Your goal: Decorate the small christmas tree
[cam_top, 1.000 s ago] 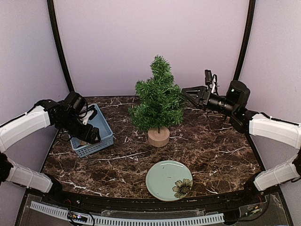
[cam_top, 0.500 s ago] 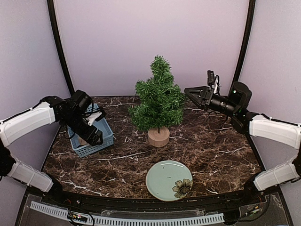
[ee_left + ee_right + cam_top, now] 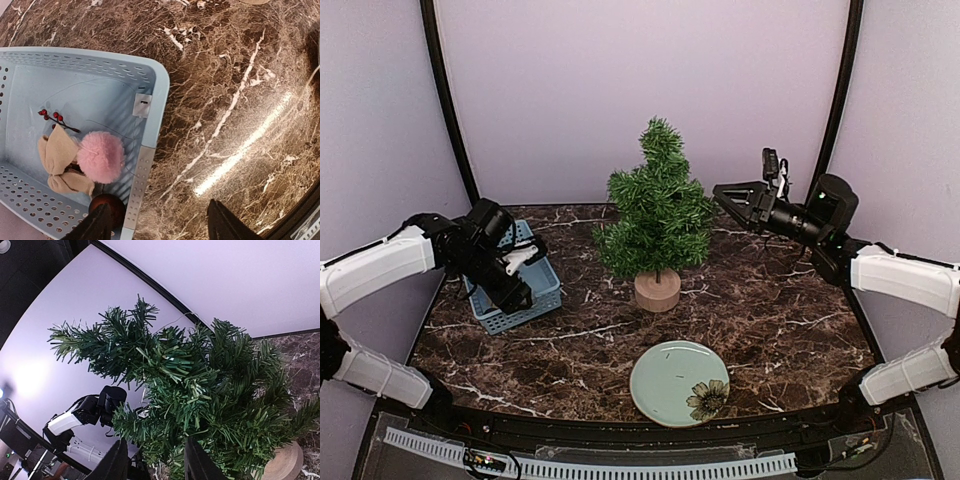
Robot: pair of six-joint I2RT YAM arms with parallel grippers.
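Observation:
The small christmas tree [image 3: 657, 215] stands at the table's back middle on its round wood stump [image 3: 657, 291]; it fills the right wrist view [image 3: 200, 400]. My right gripper [image 3: 725, 201] is open and empty, held in the air just right of the tree's upper branches. My left gripper [image 3: 520, 285] is open and empty, low over the near right corner of a light blue basket [image 3: 542, 290]. In the left wrist view the basket [image 3: 150, 85] holds a pink pom-pom [image 3: 100, 156], a beige bow [image 3: 57, 165], a red berry sprig [image 3: 52, 118] and a dark red ball [image 3: 107, 206].
A pale green plate [image 3: 678, 384] with a flower print lies near the front middle. Dark marble tabletop [image 3: 235, 100] spreads right of the basket. Curved purple walls with black posts close the back and sides.
My left gripper has turned a little above the basket's near right side. My right gripper has drawn back slightly to the right of the tree.

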